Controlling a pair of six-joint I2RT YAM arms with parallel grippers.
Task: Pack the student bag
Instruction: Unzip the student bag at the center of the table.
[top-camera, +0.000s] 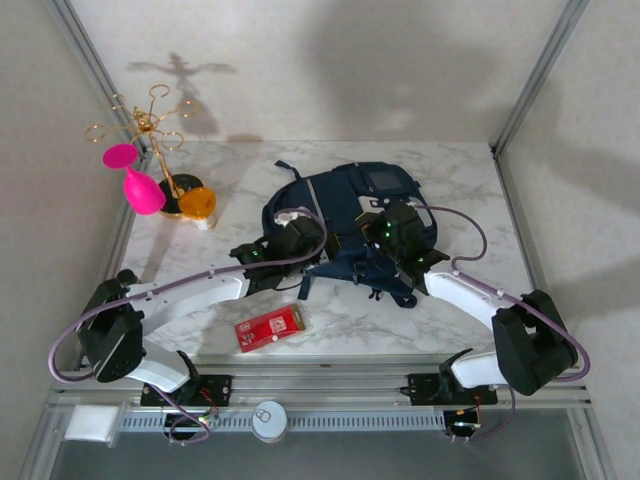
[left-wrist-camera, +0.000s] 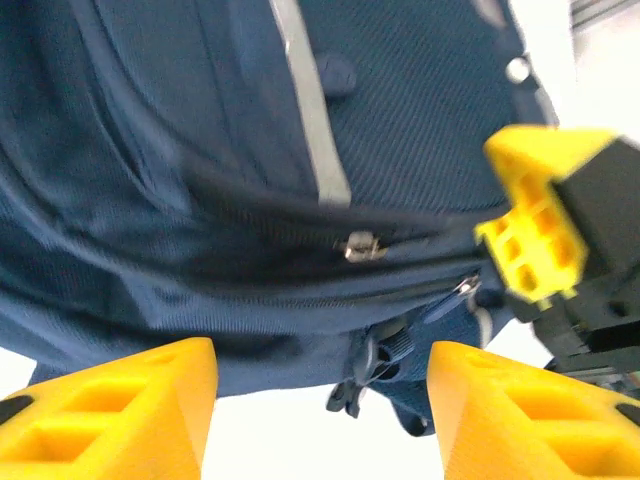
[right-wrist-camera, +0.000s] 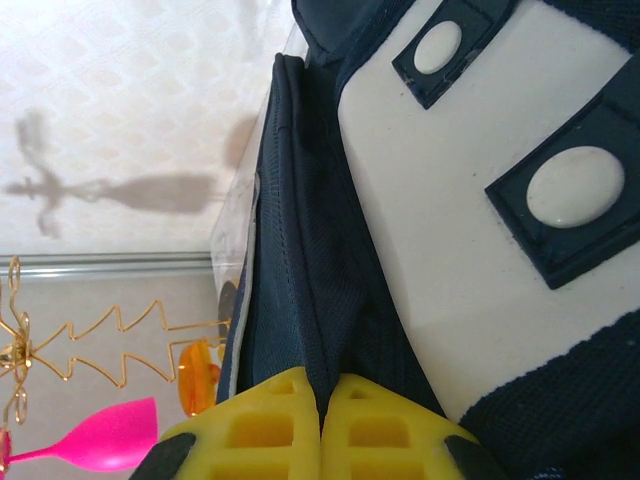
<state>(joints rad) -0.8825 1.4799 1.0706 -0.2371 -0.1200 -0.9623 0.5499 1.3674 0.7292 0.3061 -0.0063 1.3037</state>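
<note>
Pinching student bag (top-camera: 340, 195) edge, right hand (right-wrist-camera: 322, 425); left hand (left-wrist-camera: 320, 400) spread (beside zipper (left-wrist-camera: 360, 245)).

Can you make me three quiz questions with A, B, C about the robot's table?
1. Where is the red box? A on the table, between the student bag and the near edge. B inside the bag. C hanging on a stand.
2. What colour is the glass? A green. B pink. C black.
3. The left tool is: A shut on the box. B open. C holding the glass.
Answers: 1 A, it lies on bare marble; 2 B, plainly pink; 3 B, its yellow fingers stand wide apart.
</note>
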